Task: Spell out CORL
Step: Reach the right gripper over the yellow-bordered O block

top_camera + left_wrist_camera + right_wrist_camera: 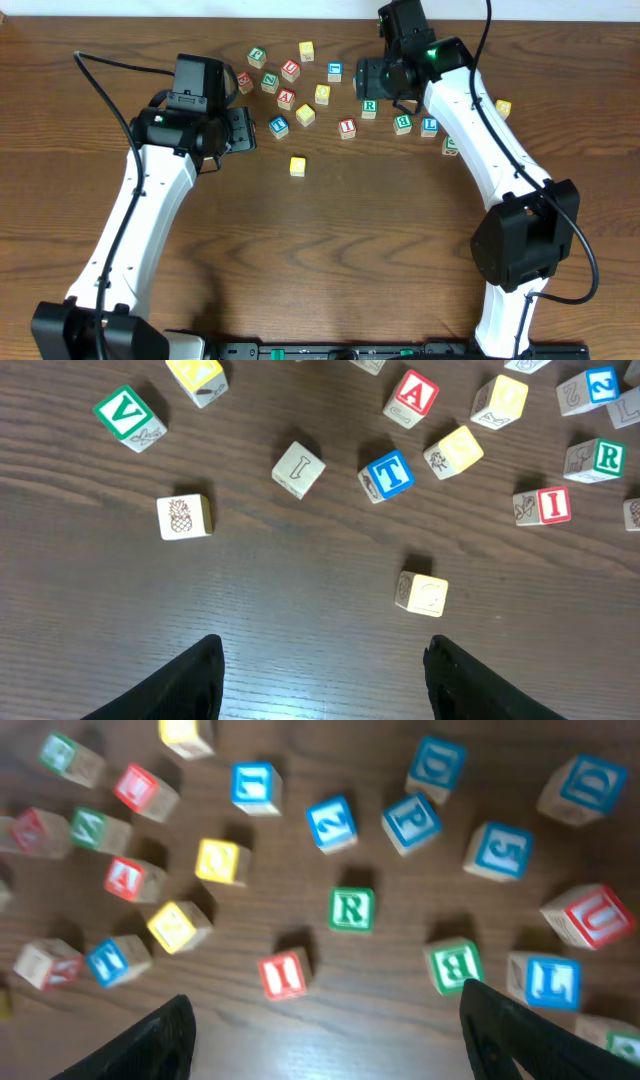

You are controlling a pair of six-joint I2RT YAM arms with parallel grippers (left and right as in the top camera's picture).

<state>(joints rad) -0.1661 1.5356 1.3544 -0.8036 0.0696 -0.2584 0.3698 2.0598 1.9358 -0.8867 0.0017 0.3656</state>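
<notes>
On the brown table [400,220], a little way from the other blocks, we see one yellow cube [298,165] sitting all alone. A second yellow cube [305,114] sits up in the crowd, just beside the blue T cube [279,126]. The green R cube [369,107] is further right. The blue L cube [429,125] sits just right of the green B cube [403,123]. The left gripper [325,680] hangs near the lone yellow cube, fingers apart, holding nothing. The right gripper [325,1035] hangs near the R, fingers wide apart, and we see nothing in it.

Pineapple cube [184,517], red A [411,396], perhaps blue 5 [498,851]
</notes>
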